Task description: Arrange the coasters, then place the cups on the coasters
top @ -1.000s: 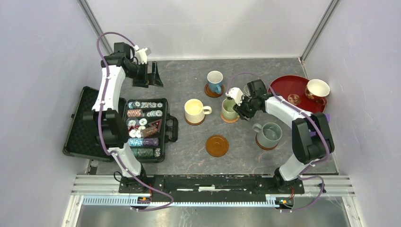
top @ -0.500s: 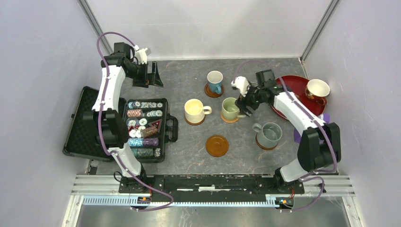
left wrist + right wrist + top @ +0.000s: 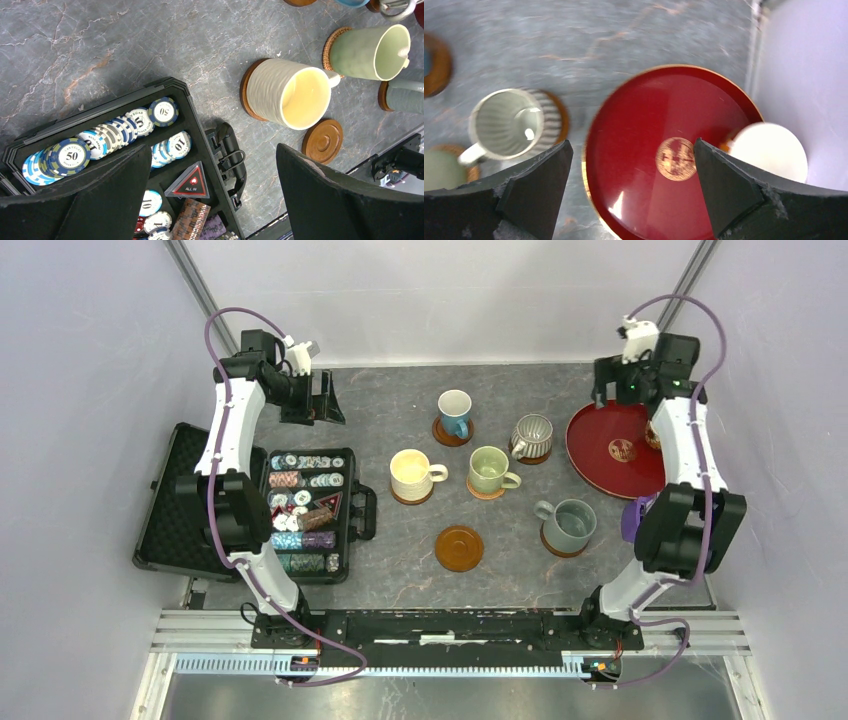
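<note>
Five cups stand on coasters: blue (image 3: 455,410), cream-yellow (image 3: 412,473), pale green (image 3: 488,470), ribbed grey-white (image 3: 532,435) and grey-blue (image 3: 572,522). One brown coaster (image 3: 459,548) lies bare in front of them. The white cup (image 3: 769,152) sits on the dark red tray (image 3: 600,455), mostly hidden under my right arm in the top view. My right gripper (image 3: 605,380) hangs open and empty over the tray's back left part. My left gripper (image 3: 320,400) is open and empty at the back left, above the table by the poker chip case (image 3: 305,510).
The open black case of poker chips lies along the left side. The tray fills the back right corner next to the wall. A purple object (image 3: 633,520) sits beside the right arm's elbow. Walls close in the left, back and right.
My right gripper opened and swung from beside the pale green cup to the back right over the tray, uncovering the ribbed cup on its coaster. The left arm stayed still.
</note>
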